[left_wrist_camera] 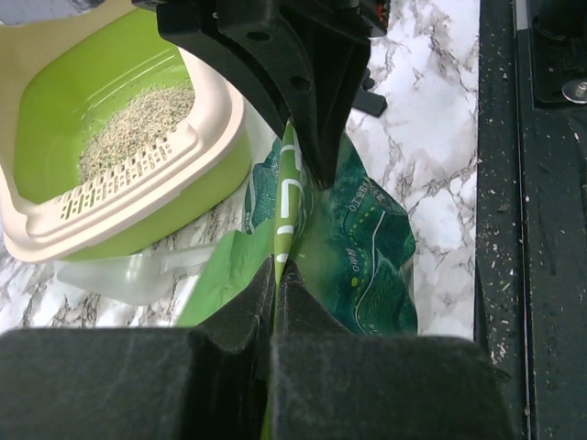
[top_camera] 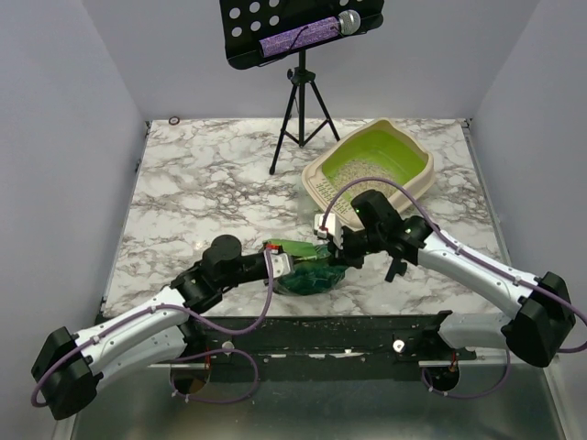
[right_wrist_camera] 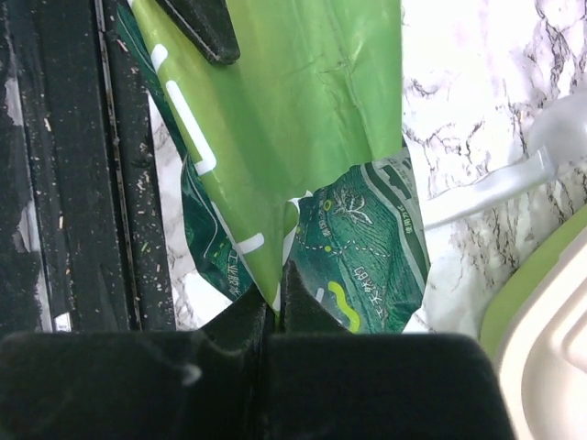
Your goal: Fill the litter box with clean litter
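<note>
our left gripper [left_wrist_camera: 275,275] and right gripper [right_wrist_camera: 275,295] are both pinched tight on the green bag [top_camera: 312,275], stretched between them. the litter box [top_camera: 417,174] sits just beyond, clean litter [left_wrist_camera: 138,128] already inside.

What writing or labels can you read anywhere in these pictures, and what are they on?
None can be read for certain.
green bag: small pale printing, upside down and too blurred to read.
green bag, left wrist view: curved lines of tiny lettering, too small to read.
litter box: no writing visible.
</note>
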Available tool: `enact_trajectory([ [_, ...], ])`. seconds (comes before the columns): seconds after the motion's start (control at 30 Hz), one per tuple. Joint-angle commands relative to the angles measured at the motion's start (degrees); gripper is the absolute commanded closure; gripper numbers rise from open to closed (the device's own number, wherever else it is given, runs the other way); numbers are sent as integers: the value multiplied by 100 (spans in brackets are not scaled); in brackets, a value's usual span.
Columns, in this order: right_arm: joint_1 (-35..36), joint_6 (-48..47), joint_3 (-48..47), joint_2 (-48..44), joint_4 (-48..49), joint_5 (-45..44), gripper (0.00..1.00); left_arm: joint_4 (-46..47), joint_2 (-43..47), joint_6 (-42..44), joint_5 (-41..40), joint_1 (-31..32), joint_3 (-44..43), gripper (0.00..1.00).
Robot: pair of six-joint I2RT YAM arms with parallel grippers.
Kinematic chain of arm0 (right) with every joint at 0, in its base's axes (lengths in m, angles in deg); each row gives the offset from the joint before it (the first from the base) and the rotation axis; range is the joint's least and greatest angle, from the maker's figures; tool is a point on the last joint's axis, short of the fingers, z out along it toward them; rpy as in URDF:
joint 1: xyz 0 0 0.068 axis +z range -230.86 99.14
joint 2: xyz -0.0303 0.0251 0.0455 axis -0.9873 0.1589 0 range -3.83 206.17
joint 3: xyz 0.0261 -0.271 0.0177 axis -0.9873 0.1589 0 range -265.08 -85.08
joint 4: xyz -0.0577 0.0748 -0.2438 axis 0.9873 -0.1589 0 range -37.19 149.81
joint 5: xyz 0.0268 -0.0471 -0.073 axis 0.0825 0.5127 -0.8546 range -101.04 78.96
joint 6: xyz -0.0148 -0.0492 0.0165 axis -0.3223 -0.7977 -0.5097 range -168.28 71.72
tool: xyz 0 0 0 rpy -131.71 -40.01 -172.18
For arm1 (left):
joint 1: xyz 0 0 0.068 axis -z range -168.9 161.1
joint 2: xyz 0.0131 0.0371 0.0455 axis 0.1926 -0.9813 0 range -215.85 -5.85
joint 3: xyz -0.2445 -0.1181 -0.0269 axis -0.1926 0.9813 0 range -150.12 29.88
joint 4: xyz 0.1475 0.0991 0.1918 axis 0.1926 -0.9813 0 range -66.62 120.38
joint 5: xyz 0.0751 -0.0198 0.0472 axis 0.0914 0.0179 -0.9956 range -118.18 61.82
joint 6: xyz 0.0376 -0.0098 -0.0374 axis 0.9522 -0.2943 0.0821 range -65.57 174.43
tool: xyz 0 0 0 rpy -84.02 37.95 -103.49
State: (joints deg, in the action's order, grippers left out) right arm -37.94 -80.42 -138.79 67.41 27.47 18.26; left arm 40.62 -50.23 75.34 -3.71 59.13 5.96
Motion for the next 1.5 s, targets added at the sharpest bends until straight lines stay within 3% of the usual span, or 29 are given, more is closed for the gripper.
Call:
enact_trajectory([
  [0.0, -73, 357, 90, 39, 43, -293, 87, 383, -342, -113, -452, -74, -68, 96],
  [0.07, -73, 393, 11, 4, 52, -311, 74, 269, -518, -113, -792, -22, -235, 95],
  [0.13, -73, 515, -69, -93, 96, -477, 69, -73, -633, -78, -1075, -4, -480, 100],
  [0.37, -73, 1262, -245, -979, 193, -1267, 43, -488, -387, 1, -1313, -4, -561, 100],
  [0.47, -90, 1814, -297, -1401, 289, -2258, 33, -523, -343, -86, -1287, -4, -561, 100],
  [0.53, -90, 2525, -368, -1613, 325, -3634, 20, -541, -326, -139, -1226, 4, -570, 100],
  [0.83, -608, 5505, -70, -1754, -510, -5196, 20, 30, 69, -350, -1216, 22, -236, 100],
  [1.03, -1601, 7105, 817, -2202, -765, -4935, 30, 110, 272, -421, -1217, 110, -95, 100],
  [1.2, -1918, 8293, 1722, -2387, -853, -4960, 32, 22, 263, -456, -1199, 163, -148, 100],
  [1.37, -2006, 8707, 2066, -2238, -853, -5048, 34, 145, 377, -395, -1427, 259, -7, 89],
  [1.47, -2033, 8909, 2180, -2124, -836, -5109, 34, 171, 412, -368, -1611, 329, 10, 68],
])
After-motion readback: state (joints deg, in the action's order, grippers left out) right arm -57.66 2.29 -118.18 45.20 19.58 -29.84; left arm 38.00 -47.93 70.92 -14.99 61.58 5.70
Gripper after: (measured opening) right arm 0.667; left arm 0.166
